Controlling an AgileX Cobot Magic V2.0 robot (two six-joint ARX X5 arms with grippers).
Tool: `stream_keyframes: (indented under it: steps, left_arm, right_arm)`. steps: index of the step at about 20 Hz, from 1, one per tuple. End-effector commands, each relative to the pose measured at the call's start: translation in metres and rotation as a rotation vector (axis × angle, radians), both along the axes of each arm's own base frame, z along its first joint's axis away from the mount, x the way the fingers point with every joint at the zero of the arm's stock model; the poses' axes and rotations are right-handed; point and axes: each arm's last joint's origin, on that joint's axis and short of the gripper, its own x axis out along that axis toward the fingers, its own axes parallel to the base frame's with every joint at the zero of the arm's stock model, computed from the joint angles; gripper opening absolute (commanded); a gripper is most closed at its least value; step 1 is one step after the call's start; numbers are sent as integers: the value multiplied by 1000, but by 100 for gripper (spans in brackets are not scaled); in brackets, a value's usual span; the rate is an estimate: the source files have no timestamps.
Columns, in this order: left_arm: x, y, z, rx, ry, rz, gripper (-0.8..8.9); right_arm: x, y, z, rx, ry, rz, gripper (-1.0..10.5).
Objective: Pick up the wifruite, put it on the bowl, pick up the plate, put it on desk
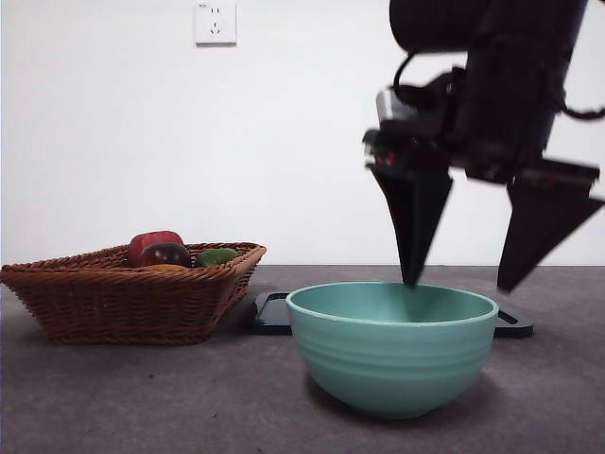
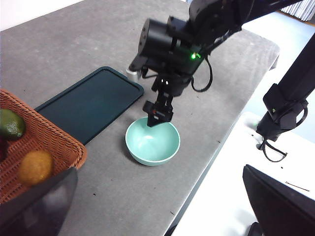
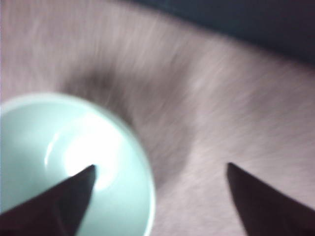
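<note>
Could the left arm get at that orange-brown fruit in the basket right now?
Probably yes. The wifruite lies uncovered in the basket, some way below the open left gripper, with nothing between them. The right gripper is busy over the bowl, well clear.

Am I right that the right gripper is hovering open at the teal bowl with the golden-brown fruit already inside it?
Not quite. The right gripper does hover open at the bowl, but the left wrist view shows the bowl empty. The golden-brown fruit lies in the wicker basket.

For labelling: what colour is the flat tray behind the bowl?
Dark green tray, clearest in the left wrist view.
</note>
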Motion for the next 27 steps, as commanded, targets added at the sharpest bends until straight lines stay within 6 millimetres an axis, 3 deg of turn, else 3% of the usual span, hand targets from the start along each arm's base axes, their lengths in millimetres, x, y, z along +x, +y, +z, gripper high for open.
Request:
stream_keyframes:
  steps: [1, 4, 7, 10, 14, 18, 22, 27]
  left_arm:
    - [1, -1, 3, -3, -19, -15, 624]
    - [1, -1, 3, -3, -19, -15, 624]
    - [1, -1, 3, -3, -19, -15, 624]
    - [1, -1, 3, -3, -20, -14, 624]
    - [1, -1, 3, -3, -21, -14, 624]
    - [1, -1, 3, -3, -19, -14, 624]
    - [1, -1, 3, -3, -20, -14, 624]
    - [1, -1, 3, -3, -18, -14, 624]
  right_arm:
    - [-5, -2, 37, 36, -71, 11, 542]
    - [-27, -19, 87, 72, -186, 3, 604]
    - [-67, -51, 133, 136, -298, 2, 616]
    - [-114, -86, 160, 197, -389, 11, 616]
    - [-170, -129, 173, 258, -527, 52, 616]
    - [-209, -159, 172, 314, -626, 64, 616]
    - [-227, -173, 166, 320, -633, 62, 616]
    - [-227, -173, 168, 338, -662, 59, 615]
